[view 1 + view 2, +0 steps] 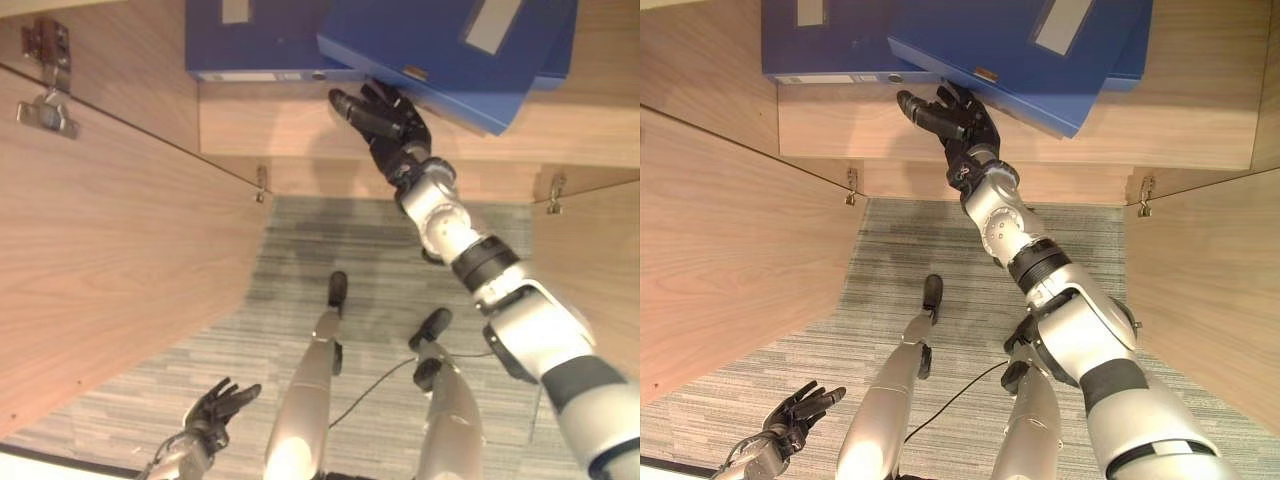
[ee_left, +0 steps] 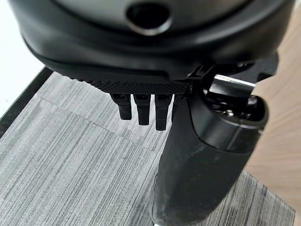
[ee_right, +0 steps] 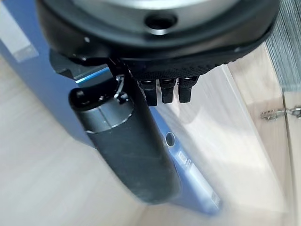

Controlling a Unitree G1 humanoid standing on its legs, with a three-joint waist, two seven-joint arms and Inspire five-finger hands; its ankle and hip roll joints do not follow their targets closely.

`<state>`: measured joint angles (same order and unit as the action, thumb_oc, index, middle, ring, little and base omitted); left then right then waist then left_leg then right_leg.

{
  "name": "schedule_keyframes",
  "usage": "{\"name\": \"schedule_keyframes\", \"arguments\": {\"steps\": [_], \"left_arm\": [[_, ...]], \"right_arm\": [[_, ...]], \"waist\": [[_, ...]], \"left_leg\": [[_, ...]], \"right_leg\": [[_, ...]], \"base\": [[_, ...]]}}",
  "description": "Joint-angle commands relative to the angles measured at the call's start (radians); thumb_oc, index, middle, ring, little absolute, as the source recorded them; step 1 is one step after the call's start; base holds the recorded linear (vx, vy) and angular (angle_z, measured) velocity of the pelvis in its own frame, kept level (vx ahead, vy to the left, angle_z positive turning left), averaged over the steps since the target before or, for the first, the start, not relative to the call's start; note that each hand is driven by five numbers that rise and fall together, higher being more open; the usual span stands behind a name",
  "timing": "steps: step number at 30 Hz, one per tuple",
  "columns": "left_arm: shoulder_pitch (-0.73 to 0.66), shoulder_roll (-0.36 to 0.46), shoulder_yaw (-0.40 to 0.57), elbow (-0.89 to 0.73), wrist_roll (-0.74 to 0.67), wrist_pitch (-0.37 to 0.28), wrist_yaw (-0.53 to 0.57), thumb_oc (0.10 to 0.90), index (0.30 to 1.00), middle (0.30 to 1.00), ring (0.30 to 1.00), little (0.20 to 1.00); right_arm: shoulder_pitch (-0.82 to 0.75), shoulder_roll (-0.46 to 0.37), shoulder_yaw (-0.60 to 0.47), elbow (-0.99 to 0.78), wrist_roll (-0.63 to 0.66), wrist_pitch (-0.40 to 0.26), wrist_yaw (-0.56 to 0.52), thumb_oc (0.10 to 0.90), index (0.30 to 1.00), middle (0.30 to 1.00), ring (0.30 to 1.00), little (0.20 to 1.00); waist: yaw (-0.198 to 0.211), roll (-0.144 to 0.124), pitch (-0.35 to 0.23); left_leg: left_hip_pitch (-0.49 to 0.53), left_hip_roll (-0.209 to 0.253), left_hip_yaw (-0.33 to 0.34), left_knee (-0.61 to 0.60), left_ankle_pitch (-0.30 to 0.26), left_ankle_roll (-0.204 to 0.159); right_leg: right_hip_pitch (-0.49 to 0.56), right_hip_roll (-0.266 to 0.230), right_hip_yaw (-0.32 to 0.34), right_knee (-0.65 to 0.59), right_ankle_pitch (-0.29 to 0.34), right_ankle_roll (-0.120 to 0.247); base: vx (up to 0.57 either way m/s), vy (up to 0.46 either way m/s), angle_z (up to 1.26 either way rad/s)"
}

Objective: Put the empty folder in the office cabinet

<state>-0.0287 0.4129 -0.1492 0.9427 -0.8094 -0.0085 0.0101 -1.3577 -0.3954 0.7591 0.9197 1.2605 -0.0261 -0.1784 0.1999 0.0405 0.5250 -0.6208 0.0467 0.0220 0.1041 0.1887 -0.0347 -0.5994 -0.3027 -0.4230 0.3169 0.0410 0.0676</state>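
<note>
A blue folder (image 1: 450, 50) lies tilted on the cabinet shelf (image 1: 290, 125), its corner resting over a second blue folder (image 1: 250, 40) that lies flat at the back left. My right hand (image 1: 390, 125) is raised to the shelf, open, with straight fingers just under the tilted folder's front edge; I cannot tell whether they touch it. In the right wrist view the thumb (image 3: 131, 150) stands in front of blue folder surface (image 3: 42, 89) and a spine with a ring hole (image 3: 170, 139). My left hand (image 1: 215, 408) hangs low at the lower left, open and holding nothing.
The cabinet's left door (image 1: 120, 250) stands open, with metal hinges (image 1: 45, 80) near its top. The right door (image 1: 590, 260) is open too. Grey striped carpet (image 1: 340, 250) covers the floor between the doors.
</note>
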Motion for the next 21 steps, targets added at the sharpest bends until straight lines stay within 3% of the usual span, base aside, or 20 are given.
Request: {"name": "schedule_keyframes", "arguments": {"steps": [1,4,5,14,21], "left_arm": [[0.083,0.076,-0.001,0.093,0.046,-0.007,-0.001,0.800,0.900,0.900,0.900,0.900],[0.083,0.069,0.007,0.117,0.051,-0.015,-0.002,0.800,0.900,0.900,0.900,0.900],[0.089,0.064,0.020,0.136,0.057,-0.018,-0.004,0.800,0.900,0.900,0.900,0.900],[0.093,0.050,0.063,0.168,0.072,-0.065,-0.011,0.800,0.900,0.900,0.900,0.900],[0.093,0.045,0.067,0.175,0.078,-0.074,-0.024,0.800,0.900,0.900,0.900,0.900]], "right_arm": [[-0.169,-0.033,0.029,0.002,-0.213,0.007,0.091,0.800,0.900,0.900,0.900,0.900],[-0.203,-0.060,0.076,0.018,-0.294,0.015,0.096,0.800,0.900,0.900,0.900,0.900],[-0.239,-0.089,0.134,0.033,-0.430,0.037,0.108,0.800,0.900,0.900,0.900,0.900],[-0.400,-0.193,0.337,-0.013,-0.993,0.057,0.103,0.800,0.900,0.900,0.900,0.900],[-0.396,-0.201,0.370,-0.012,-1.086,0.058,0.129,0.800,0.900,0.900,0.900,0.900]], "waist": [[0.025,-0.063,-0.005],[0.014,-0.073,-0.005],[0.007,-0.083,-0.005],[-0.013,-0.109,-0.005],[-0.017,-0.111,-0.005]], "left_leg": [[0.046,0.021,0.009,0.045,-0.167,-0.064],[0.048,0.023,0.011,0.042,-0.166,-0.064],[0.049,0.025,0.013,0.040,-0.164,-0.065],[0.053,0.032,0.012,0.031,-0.161,-0.070],[0.051,0.032,0.013,0.030,-0.159,-0.070]], "right_leg": [[0.049,-0.004,0.070,-0.113,0.045,0.088],[0.048,-0.001,0.071,-0.116,0.047,0.087],[0.050,0.001,0.070,-0.120,0.050,0.087],[0.057,0.008,0.070,-0.137,0.055,0.091],[0.060,0.008,0.071,-0.143,0.059,0.093]], "base": [[0.00,0.000,0.00],[0.00,0.006,-0.05],[0.00,0.000,0.00],[0.00,-0.001,-0.02],[0.00,0.000,0.00]]}}
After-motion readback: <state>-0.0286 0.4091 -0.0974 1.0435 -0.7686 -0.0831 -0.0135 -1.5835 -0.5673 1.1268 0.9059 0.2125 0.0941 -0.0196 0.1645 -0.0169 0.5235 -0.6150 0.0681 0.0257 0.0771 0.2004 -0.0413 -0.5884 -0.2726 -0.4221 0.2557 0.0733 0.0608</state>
